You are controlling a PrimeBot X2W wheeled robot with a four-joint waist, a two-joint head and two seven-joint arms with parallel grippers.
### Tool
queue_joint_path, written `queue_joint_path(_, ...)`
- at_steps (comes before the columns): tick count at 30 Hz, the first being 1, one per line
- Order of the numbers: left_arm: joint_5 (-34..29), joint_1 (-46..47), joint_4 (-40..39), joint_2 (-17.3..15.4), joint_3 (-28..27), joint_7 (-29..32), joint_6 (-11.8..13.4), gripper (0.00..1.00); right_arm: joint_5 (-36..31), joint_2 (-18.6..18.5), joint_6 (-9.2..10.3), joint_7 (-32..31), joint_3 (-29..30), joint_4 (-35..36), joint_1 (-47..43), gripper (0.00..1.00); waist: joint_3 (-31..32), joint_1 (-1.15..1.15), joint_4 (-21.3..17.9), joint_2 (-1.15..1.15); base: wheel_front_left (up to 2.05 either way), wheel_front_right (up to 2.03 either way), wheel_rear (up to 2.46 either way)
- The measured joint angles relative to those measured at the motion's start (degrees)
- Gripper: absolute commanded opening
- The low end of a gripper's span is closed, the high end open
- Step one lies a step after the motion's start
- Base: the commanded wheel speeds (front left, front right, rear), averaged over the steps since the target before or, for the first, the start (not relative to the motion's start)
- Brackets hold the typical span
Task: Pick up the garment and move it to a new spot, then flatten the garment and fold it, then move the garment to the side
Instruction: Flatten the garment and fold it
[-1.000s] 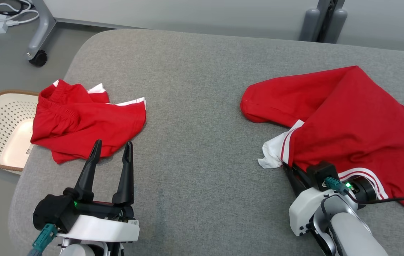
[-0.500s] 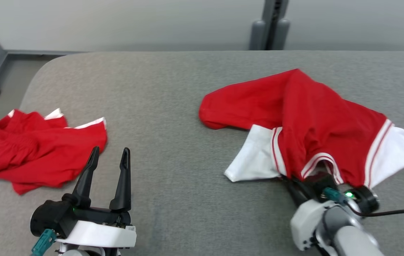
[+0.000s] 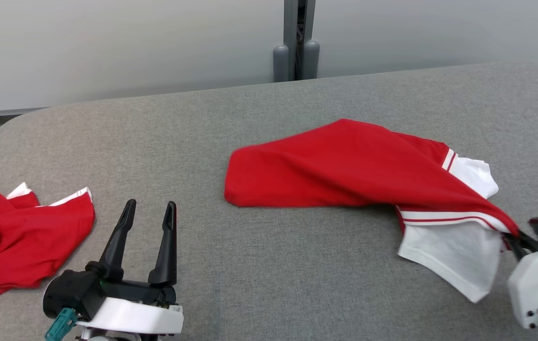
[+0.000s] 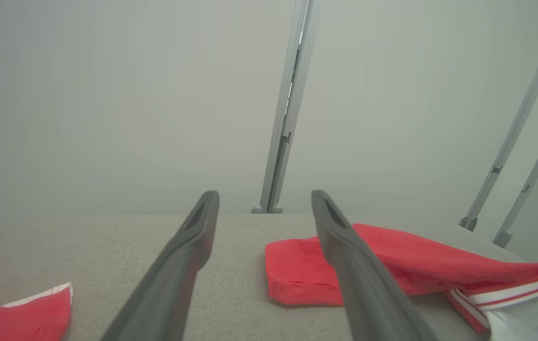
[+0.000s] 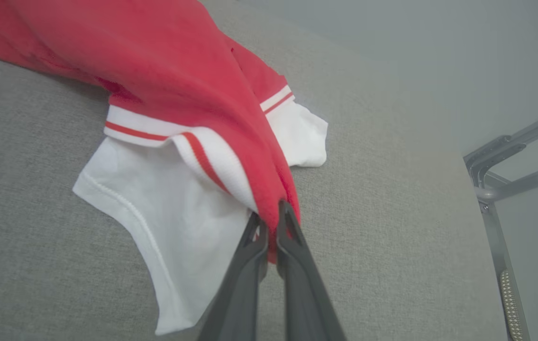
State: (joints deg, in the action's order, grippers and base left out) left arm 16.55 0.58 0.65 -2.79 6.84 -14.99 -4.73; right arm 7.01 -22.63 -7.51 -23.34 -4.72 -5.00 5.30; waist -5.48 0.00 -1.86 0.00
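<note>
Saw the right gripper (image 3: 511, 235) at four o'clock in the head view, fingers pressed together and pinching a red fold of the garment (image 3: 344, 170) beside a red-striped white band. Confirmed the same pinch in the right wrist view (image 5: 269, 213), with red cloth (image 5: 178, 71) bunched just past the fingertips. Traced the garment from that pinch toward ten o'clock, raised at the gripper end and draped down onto the grey padded surface (image 3: 250, 118), with the far red end lying flat near the middle. Noted a white sleeve hanging at eight o'clock from the pinch. Found the left gripper (image 3: 150, 206) at seven o'clock, fingers spread wide, holding nothing, pointing toward twelve o'clock. Spotted a second red garment (image 3: 22, 237) at eight o'clock, well apart from the first. Made out a grey post (image 3: 296, 42) at twelve o'clock, beyond the surface.
</note>
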Motion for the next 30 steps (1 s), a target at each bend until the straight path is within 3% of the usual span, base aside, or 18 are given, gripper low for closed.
queue_joint_path(9, 0.0, 1.2, 0.1, 0.0, 0.1, 0.0, -0.3, 1.0, 3.3, -4.3, 0.0, -3.2, 7.0, -3.4, -1.1, 0.0, -1.3, 0.0, -0.2, 0.0, 0.0, 0.0, 0.0)
queue_joint_path(10, -0.1, 1.2, 0.3, 0.0, 0.1, 0.0, -0.3, 1.0, 3.7, -4.2, 0.0, -3.5, 7.8, -4.3, -1.0, 0.06, -1.5, 0.0, -0.1, 0.0, 0.0, 0.0, 0.0)
queue_joint_path(11, -0.3, 1.2, 0.4, 0.0, 0.1, 0.0, -0.5, 1.0, 3.8, -4.0, 0.0, -3.8, 8.5, -5.4, -0.5, 0.78, -1.6, 0.0, -0.1, 0.0, 0.0, 0.0, 0.0)
queue_joint_path(12, -0.3, 1.2, 0.5, 0.0, 0.1, 0.0, -0.7, 1.0, 3.5, -4.0, 0.0, -3.4, 8.7, -5.8, -0.2, 1.0, -1.7, 0.0, 0.1, 0.0, 0.0, 0.0, 0.0)
queue_joint_path(22, -0.6, 2.0, 1.0, 0.0, -0.7, 0.0, -1.1, 1.0, 4.2, -0.9, 0.01, 0.4, 7.1, -4.6, 4.8, 1.0, -2.0, 0.0, 0.4, 0.0, 0.0, 0.0, 0.0)
queue_joint_path(30, -0.7, 2.0, 0.9, 0.0, -0.5, 0.0, -1.2, 1.0, 5.2, 4.6, 0.01, 10.4, 5.3, 2.2, 8.2, 1.0, -1.6, 0.0, -0.2, 0.0, 0.0, 0.0, 0.0)
